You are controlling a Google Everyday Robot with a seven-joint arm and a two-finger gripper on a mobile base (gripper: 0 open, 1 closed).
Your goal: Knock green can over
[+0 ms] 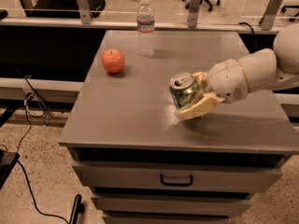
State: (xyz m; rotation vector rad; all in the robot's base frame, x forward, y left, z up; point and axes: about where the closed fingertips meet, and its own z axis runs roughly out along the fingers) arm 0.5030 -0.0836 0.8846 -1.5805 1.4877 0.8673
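Observation:
The green can [182, 91], with a silver top and pull tab, sits right of the middle of the grey table top [121, 120]. It leans left, its top tipped toward the camera. My gripper [189, 96] comes in from the right on a white arm [247, 73] and is shut on the can. One pale finger [198, 76] is behind the can and the other [195, 111] is in front of it, low by its base. Whether the base touches the table is hidden by the lower finger.
A red apple [113, 60] lies at the table's left. A clear water bottle [145, 26] stands at the back edge. Drawers with a handle [176, 180] are below the top. Cables [28, 125] run on the floor at the left.

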